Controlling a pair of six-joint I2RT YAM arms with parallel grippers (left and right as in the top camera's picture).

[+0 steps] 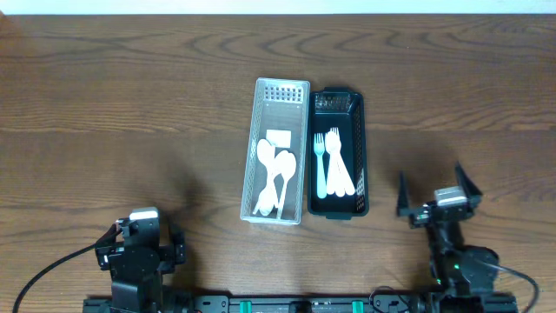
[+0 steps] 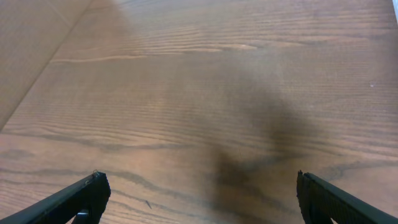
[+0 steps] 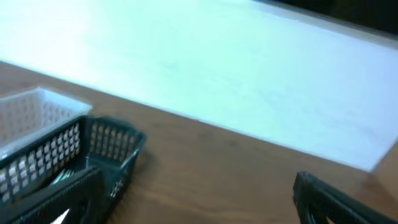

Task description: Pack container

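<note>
Baskets: white basket (image 1: pixel 275 152) held spoons (image 1: pixel 274 178), dark basket (image 1: pixel 339 152) forks (image 1: pixel 334 163); looked packed. Left gripper (image 1: pixel 139 239) and right gripper (image 1: pixel 439 193) gaped empty.

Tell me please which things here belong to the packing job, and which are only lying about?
For the job:
- white basket, holding spoons
- dark basket, holding forks
- left gripper, open
- right gripper, open

Only lying about:
- nothing else lies on the table
</note>
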